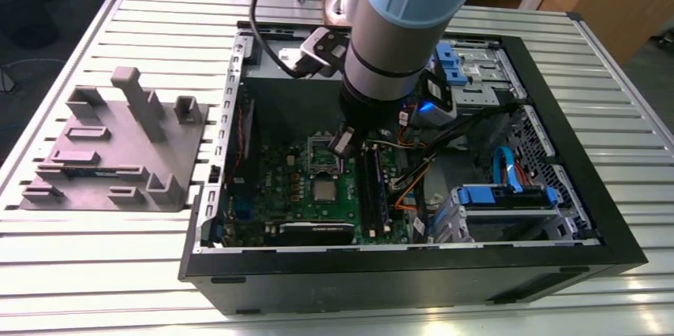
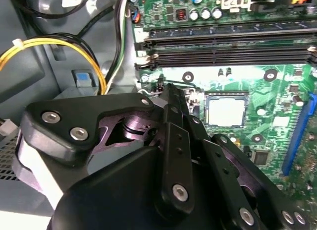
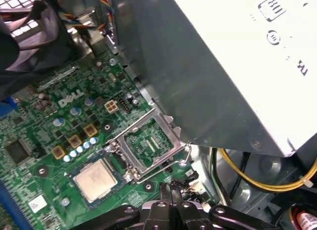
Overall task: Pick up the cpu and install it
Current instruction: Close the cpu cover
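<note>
The cpu [image 1: 323, 191] is a small silvery square lying flat on the green circuit board [image 1: 290, 174] inside the open computer case. It also shows in both wrist views, cpu [image 3: 95, 179] and cpu [image 2: 226, 111]. Right beside it stands the shiny metal socket frame [image 3: 148, 144], hinged up with a dark centre. My gripper [image 1: 342, 144] hangs just above that frame, a short way from the cpu. Its black fingers [image 2: 171, 98] come together in a narrow tip with nothing between them. In the first wrist view the gripper [image 3: 174, 190] sits close to the frame's wire lever [image 3: 184, 158].
A big grey box with a white label [image 3: 237, 66] looms beside the socket. Yellow cables [image 3: 267, 183] run under it. Long black memory slots [image 2: 223, 46] line the board. Blue drive brackets [image 1: 506, 194] fill the case at the exterior view's right. A grey fixture [image 1: 110, 147] stands outside on the slatted table.
</note>
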You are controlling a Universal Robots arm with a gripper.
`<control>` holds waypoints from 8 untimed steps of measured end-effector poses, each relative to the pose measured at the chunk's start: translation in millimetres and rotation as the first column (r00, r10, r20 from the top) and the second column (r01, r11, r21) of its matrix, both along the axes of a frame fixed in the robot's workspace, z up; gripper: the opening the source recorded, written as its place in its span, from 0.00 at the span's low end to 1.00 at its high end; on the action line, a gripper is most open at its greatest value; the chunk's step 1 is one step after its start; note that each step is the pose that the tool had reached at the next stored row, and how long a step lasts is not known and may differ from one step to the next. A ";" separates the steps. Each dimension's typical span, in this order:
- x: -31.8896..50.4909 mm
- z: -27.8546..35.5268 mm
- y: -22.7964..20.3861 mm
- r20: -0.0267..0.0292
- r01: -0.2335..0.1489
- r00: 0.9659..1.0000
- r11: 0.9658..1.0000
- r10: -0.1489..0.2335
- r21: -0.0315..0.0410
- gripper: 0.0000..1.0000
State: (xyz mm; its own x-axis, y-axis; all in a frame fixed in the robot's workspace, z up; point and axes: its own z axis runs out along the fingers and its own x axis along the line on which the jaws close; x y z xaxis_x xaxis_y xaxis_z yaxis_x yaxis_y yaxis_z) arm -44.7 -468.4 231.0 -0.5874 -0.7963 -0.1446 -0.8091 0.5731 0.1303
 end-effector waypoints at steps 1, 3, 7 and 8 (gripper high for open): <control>0.3 -0.5 0.6 0.000 0.000 1.000 1.000 0.000 0.004 0.10; 1.0 -1.9 1.8 0.000 0.000 1.000 1.000 0.000 0.009 0.10; 1.9 -4.7 3.2 0.000 0.000 1.000 1.000 0.000 0.023 0.10; 2.1 -5.3 3.5 0.000 0.000 1.000 1.000 0.000 0.027 0.10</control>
State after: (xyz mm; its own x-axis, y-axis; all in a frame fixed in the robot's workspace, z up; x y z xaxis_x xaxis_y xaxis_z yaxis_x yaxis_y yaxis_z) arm -42.6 -464.9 225.7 -0.5873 -0.7921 -0.1662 -0.8091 0.5693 0.1458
